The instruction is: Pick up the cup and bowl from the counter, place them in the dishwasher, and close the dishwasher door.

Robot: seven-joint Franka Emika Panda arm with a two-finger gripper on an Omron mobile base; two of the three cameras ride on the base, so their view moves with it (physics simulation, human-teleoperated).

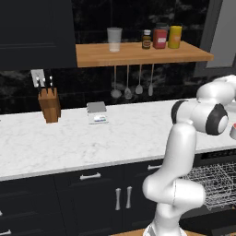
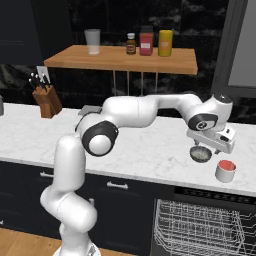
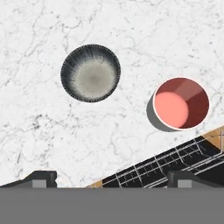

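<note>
Nearest you in the left base view is the white arm (image 1: 177,184), rising at the lower right and hiding much of the dishwasher (image 1: 216,184), whose wire rack is pulled out under the bench (image 1: 69,143). On that white marble bench you have a knife block (image 1: 49,105) at the left and a small scale (image 1: 97,113) near the middle, and a sliver of the red cup (image 1: 233,132) shows at the right edge. Above hangs a wooden shelf (image 1: 138,54) with a clear tumbler (image 1: 114,39) and three jars. In the right base view, the arm reaches right across the bench, and the pincer (image 2: 212,142) hangs just above the dark bowl (image 2: 200,154); the cup (image 2: 225,171) stands just beside the bowl, to its right, near the bench's front edge, and the rack sits open below. In the hand view you look straight down: the fingertips (image 3: 41,178) stand wide apart and hold nothing, the bowl (image 3: 90,73) lies upper left, the cup (image 3: 181,103) to its right, apart from it.
</note>
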